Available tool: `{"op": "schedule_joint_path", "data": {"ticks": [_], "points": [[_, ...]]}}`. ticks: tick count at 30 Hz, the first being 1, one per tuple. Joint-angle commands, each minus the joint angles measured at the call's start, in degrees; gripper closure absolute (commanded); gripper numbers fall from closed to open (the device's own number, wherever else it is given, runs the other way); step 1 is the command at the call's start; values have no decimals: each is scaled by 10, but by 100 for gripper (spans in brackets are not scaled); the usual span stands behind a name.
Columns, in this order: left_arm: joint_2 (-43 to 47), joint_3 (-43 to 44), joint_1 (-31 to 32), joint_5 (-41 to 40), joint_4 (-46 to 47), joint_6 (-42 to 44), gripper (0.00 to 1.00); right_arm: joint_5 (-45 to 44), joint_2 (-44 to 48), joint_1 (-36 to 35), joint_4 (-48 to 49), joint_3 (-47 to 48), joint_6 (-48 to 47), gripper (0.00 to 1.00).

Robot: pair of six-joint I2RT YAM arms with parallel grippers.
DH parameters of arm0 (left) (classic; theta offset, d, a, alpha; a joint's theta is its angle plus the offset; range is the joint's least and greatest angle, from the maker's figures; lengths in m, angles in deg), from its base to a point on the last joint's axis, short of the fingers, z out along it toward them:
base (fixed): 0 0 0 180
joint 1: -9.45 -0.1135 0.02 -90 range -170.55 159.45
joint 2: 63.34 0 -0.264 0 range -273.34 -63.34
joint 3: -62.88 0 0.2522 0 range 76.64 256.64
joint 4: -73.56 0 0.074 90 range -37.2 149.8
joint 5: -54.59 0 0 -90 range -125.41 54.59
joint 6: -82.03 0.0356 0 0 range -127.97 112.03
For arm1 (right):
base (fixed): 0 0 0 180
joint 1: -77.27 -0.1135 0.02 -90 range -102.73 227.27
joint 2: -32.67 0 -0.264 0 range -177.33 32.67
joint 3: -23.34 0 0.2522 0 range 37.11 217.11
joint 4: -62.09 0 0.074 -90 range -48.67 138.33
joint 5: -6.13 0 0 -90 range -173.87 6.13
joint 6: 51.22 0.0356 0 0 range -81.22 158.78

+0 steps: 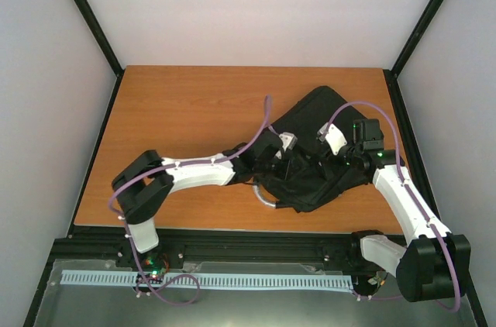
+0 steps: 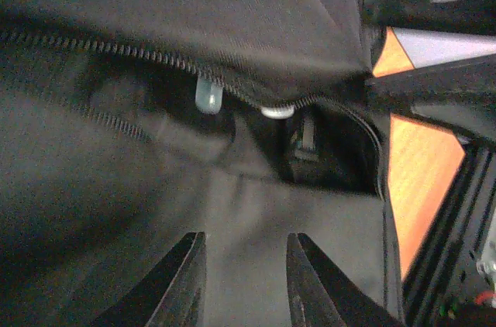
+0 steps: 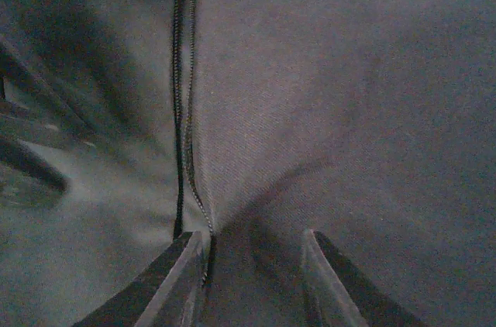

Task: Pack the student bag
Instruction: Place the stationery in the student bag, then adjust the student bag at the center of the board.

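Observation:
The student bag (image 1: 314, 164) is a black fabric backpack lying at the right middle of the wooden table, its curved grey handle (image 1: 267, 200) at the near edge. My left gripper (image 1: 284, 150) is over the bag's left part. In the left wrist view it (image 2: 246, 246) is open, fingers apart just above the black fabric (image 2: 232, 203). A zip line with two pale pulls (image 2: 208, 98) runs above it, beside a dark opening (image 2: 318, 153). My right gripper (image 1: 335, 144) is at the bag's right part. In the right wrist view it (image 3: 256, 243) is open over a bunched fold of fabric (image 3: 256, 265) beside the zip edge (image 3: 184, 71).
The wooden table (image 1: 186, 118) is bare on its left and far parts. Black frame posts (image 1: 89, 13) and white walls close in the cell. The table's right edge (image 2: 422, 180) shows orange beside the bag in the left wrist view.

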Motion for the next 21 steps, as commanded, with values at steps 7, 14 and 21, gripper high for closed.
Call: {"op": "schedule_joint_path", "data": {"ticks": [7, 14, 21], "points": [[199, -97, -11, -77, -144, 68, 41, 28, 25, 9, -24, 35, 11, 46], [233, -102, -135, -31, -173, 45, 22, 13, -3, 81, -89, 94, 13, 39], [175, -85, -195, 116, -108, -2, 19, -12, -43, 165, -117, 69, -36, 26]]}}
